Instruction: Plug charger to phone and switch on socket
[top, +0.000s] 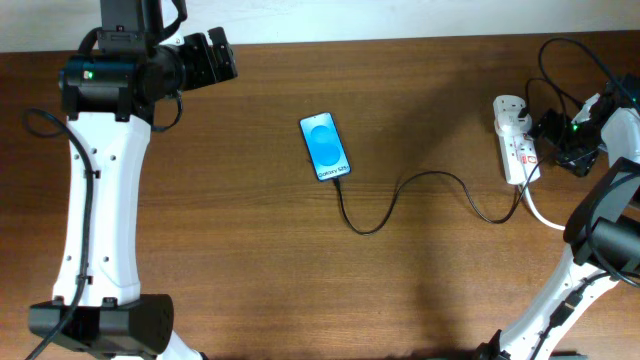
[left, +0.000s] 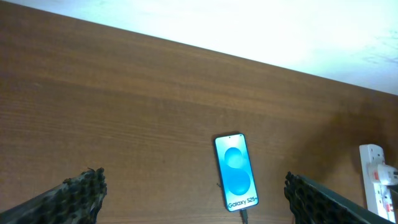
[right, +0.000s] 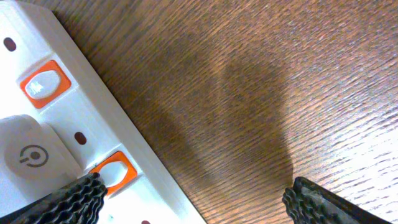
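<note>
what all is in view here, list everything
phone: one, blue screen, mid table
charger: one, thin black cable, curling from the phone's lower end towards the socket
socket: one, white strip, right side of the table
switches: two in the right wrist view, orange, on the socket
plug block: one, white, seated at the socket's far end
white cord: one, thick, leaving the socket's near end
table: one, brown wood
left gripper: one, black, open, far left, away from the phone
right gripper: one, black, open, over the socket
</note>
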